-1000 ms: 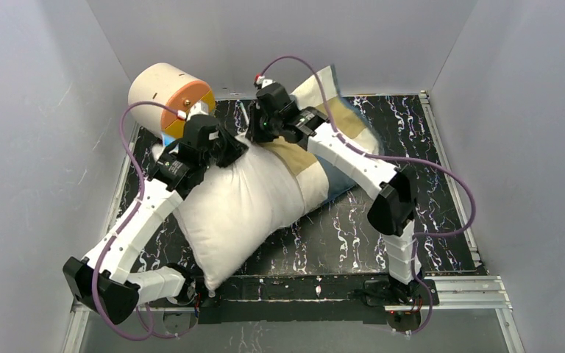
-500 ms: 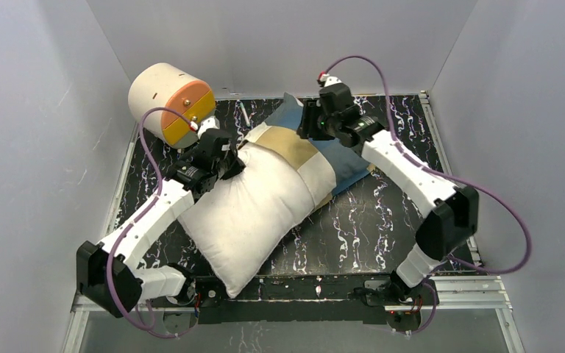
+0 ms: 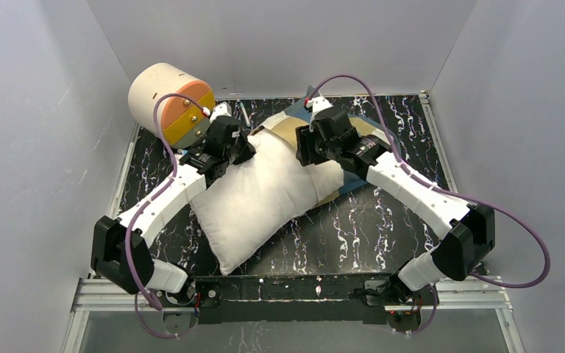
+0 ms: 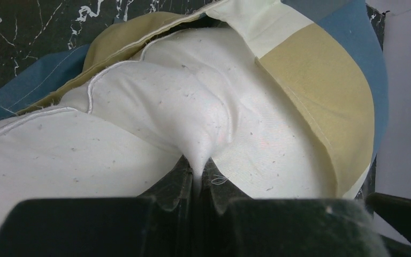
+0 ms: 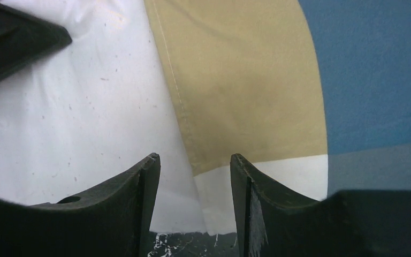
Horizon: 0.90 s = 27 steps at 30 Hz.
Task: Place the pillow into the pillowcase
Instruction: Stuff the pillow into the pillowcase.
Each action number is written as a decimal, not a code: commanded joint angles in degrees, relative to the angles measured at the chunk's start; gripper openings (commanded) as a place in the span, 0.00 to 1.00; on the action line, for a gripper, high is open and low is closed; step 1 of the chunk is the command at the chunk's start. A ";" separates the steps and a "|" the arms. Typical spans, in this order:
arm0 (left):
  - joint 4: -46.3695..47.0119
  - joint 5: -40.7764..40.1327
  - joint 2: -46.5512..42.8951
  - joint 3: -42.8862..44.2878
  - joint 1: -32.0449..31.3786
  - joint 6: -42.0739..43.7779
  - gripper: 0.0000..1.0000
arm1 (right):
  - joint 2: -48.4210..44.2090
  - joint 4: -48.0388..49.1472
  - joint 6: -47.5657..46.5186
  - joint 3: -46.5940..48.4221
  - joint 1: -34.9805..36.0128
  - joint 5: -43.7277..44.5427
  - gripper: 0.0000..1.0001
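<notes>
The white pillow lies slantwise across the table, its far end inside the mouth of the blue, tan and cream pillowcase. My left gripper is at the pillow's far left corner. In the left wrist view it is shut on a pinched fold of the pillow, with the pillowcase curving over the pillow's end. My right gripper hovers over the pillowcase's hem. In the right wrist view it is open and empty, above where the tan block of the pillowcase meets the pillow.
A cream-and-orange cylinder stands at the back left, close to my left wrist. The black marbled table is walled in by grey panels on three sides. A small thin stick lies near the back edge.
My right gripper has opened, let go of the pillowcase, swung right and come back over its hem. The left gripper has lowered the pillow's corner.
</notes>
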 commanded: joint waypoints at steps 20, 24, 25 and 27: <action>10.19 5.98 9.52 8.19 -0.42 0.09 0.03 | 4.65 0.31 -8.17 2.28 2.70 20.51 0.04; 0.46 4.25 9.57 13.48 -0.46 6.90 0.33 | 1.72 0.74 -7.78 -1.68 2.68 17.76 0.27; -0.38 4.46 8.37 13.36 -0.47 7.61 0.39 | 1.10 1.30 -8.02 -2.62 2.71 17.71 0.30; -1.16 5.28 5.70 11.35 -0.54 7.55 0.50 | 0.65 1.28 -8.31 -3.64 2.70 18.37 0.33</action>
